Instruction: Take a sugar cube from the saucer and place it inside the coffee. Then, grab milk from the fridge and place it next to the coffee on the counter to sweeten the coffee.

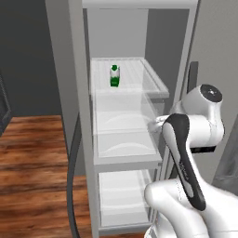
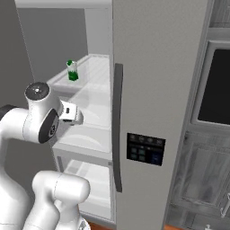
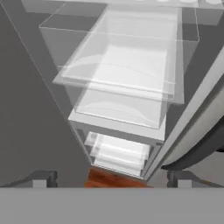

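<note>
Fridge [image 1: 79, 116]: door swung open, translucent shelves shown inside | Milk [image 1: 114, 76]: stood upright on the upper glass shelf [image 1: 153, 81], near its front edge, a little left of the middle | Gripper [image 3: 111, 179]: jaws spread wide, nothing held, aimed at the lower drawers [image 3: 122, 94], below the milk's shelf and well apart from the carton
</note>
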Controlling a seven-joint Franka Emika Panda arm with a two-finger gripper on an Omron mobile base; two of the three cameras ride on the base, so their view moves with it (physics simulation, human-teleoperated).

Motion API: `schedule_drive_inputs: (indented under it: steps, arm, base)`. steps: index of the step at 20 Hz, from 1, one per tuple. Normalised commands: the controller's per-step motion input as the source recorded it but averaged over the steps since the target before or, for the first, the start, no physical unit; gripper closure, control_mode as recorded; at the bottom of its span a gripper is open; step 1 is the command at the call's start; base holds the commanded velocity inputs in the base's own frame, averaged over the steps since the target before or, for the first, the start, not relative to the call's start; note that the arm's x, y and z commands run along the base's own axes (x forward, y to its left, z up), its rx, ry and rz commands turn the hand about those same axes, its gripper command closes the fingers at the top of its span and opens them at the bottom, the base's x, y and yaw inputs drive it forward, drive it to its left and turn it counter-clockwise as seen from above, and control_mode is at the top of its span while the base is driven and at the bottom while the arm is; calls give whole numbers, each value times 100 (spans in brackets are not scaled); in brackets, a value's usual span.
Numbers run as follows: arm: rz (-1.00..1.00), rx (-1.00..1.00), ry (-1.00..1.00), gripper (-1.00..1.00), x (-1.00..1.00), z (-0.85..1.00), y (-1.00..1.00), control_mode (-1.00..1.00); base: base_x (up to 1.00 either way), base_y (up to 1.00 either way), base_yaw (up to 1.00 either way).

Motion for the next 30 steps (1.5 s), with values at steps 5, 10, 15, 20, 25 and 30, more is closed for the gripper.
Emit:
schedule_drive_inputs:
  steps: [5, 10, 15, 20, 25, 30]
  arm:
    - [12, 0, -30, -100, 31, 46, 1, -100]
    - [4, -1, -11, -100, 32, 47, 26, -100]
    - [0, -1, 0, -100, 42, 42, 16, -100]
    - [0, 0, 0, -100, 49, 27, 0, -100]
    - [1, 0, -1, -100, 39, 9, 13, -100]
    - [0, 0, -4, -100, 28, 2, 18, -100]
  base:
    - [0, 0, 0]
    - [0, 0, 0]
    - [0, 0, 0]
    - [0, 0, 0]
    - [0, 0, 0]
    - [0, 0, 0]
